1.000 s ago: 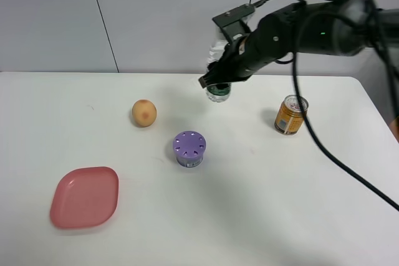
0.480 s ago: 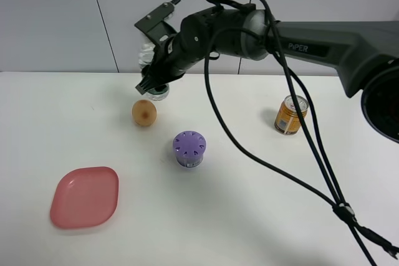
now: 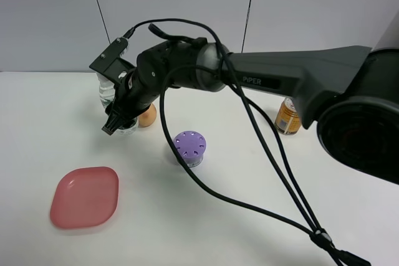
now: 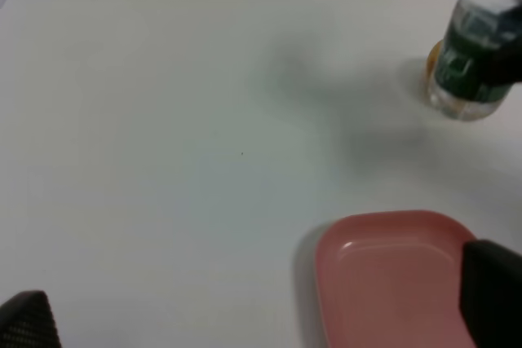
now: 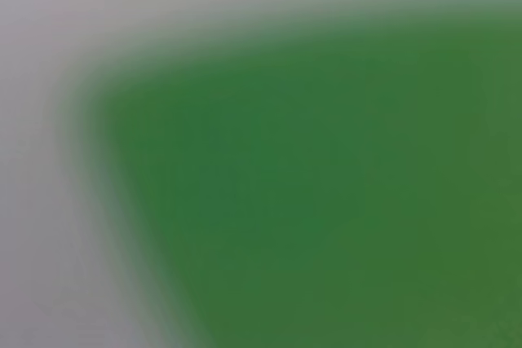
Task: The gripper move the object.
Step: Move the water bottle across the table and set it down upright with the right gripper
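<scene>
The clear water bottle with a green label stands upright in my right gripper, which is shut on it. The right arm reaches across to the left side of the table. The bottle is low, just left of a peach; I cannot tell whether its base touches the table. The left wrist view shows the bottle with the peach behind it. The right wrist view is filled by the blurred green label. My left gripper is open and empty, with only its fingertips showing.
A pink plate lies at the front left, also seen in the left wrist view. A purple round container stands in the middle. An orange drink can stands at the right, partly behind the arm. Black cables hang over the table's right half.
My right arm has swept left across the table with the bottle, from the back middle past the peach, and has come lower. The other objects have not moved.
</scene>
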